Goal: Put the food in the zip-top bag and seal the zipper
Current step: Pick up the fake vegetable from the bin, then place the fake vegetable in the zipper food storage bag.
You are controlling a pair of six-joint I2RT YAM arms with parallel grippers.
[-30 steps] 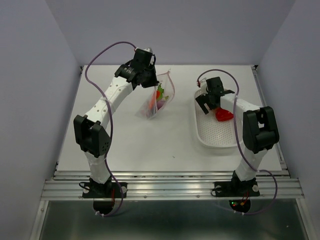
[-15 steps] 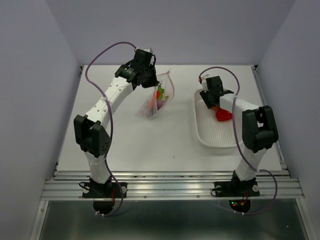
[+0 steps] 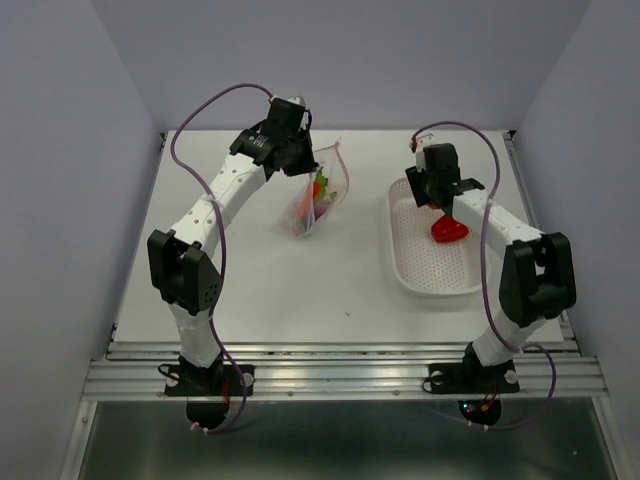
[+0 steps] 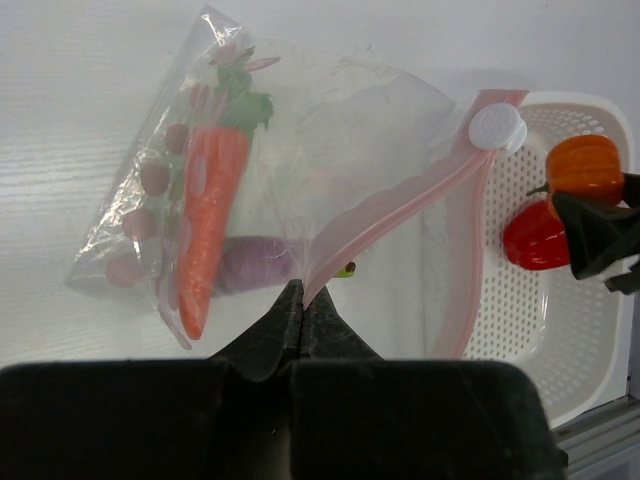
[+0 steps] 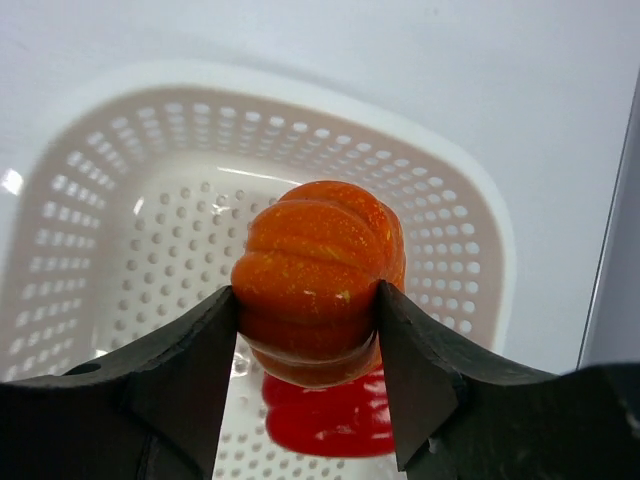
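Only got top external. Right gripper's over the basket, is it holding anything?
Observer: Yes. The right gripper is shut on the orange round fruit, one finger on each side, over the basket.
Operator: Where does the left one have the bag?
Observer: The left gripper pinches the zip-top bag at its mouth edge, partway along the pink zipper.
Operator: Slider?
Observer: The white slider tab sits at one end of the zipper, away from the grip.
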